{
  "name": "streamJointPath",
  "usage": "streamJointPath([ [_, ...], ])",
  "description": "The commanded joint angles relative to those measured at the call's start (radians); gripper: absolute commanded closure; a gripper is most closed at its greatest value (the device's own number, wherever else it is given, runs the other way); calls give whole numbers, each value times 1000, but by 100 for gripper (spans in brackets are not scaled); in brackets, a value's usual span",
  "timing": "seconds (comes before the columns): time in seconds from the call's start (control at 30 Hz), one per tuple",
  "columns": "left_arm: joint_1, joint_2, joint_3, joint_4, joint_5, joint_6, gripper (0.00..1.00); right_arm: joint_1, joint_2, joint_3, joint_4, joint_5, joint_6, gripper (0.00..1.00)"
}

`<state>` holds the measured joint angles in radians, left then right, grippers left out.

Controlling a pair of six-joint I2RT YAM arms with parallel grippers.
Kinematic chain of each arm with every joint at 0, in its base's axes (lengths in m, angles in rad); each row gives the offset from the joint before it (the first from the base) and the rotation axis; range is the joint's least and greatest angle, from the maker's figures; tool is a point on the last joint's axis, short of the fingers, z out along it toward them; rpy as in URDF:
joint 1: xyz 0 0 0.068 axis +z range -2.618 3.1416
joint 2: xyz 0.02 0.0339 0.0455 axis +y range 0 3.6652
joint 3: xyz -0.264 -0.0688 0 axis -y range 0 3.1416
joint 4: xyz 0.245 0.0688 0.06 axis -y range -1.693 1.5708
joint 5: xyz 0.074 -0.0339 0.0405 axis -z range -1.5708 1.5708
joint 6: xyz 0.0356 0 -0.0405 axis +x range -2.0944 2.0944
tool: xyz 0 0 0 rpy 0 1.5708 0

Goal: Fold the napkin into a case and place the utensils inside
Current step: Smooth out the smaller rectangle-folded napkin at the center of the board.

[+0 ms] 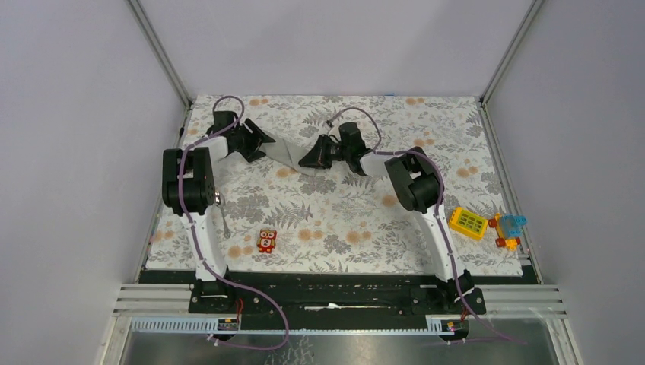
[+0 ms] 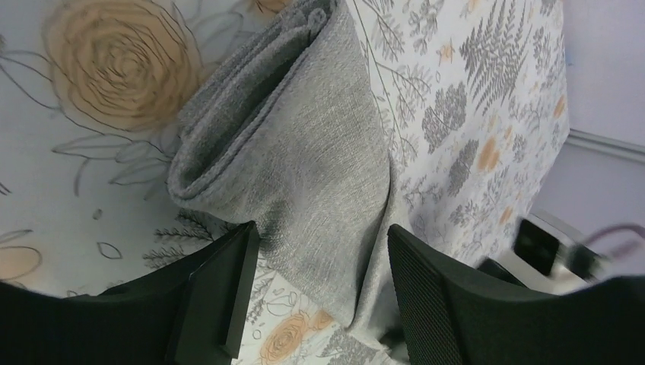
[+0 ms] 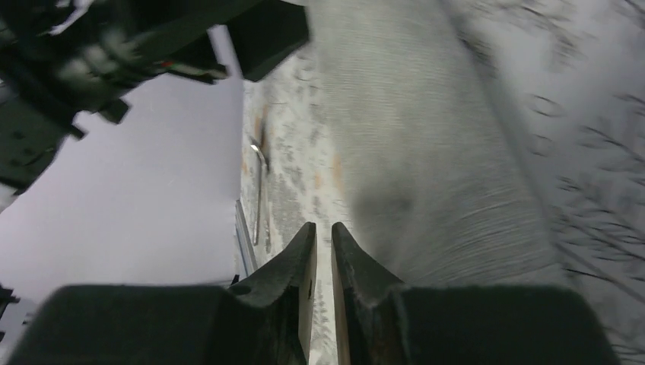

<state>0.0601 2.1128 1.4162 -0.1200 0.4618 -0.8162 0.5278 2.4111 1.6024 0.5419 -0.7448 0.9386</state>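
The napkin [image 1: 291, 154] is a narrow, layered grey strip lying at the back middle of the floral cover, between my two grippers. My left gripper [image 1: 262, 144] is open, with its fingers astride one end of the strip [image 2: 304, 137] and the cloth between the jaws [image 2: 319, 243]. My right gripper [image 1: 308, 160] is at the other end. Its fingers [image 3: 324, 232] are almost together and hold nothing, and the cloth [image 3: 426, 152] lies just beside them. One slim silver utensil [image 3: 259, 194] lies on the cover beyond, and shows faintly near the left arm [image 1: 226, 226]. The spoon's bowl is not clear.
A small red toy figure [image 1: 266, 240] stands at the front middle. A yellow studded block [image 1: 468, 223] and a coloured toy [image 1: 509, 230] sit at the right edge. Enclosure walls ring the floral table cover [image 1: 342, 213].
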Motion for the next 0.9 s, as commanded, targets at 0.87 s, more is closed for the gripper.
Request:
streamJointPath([
  [0.87,29,109,181,-167,-84,130,23,-9,9,26,-228,131,-143,81],
])
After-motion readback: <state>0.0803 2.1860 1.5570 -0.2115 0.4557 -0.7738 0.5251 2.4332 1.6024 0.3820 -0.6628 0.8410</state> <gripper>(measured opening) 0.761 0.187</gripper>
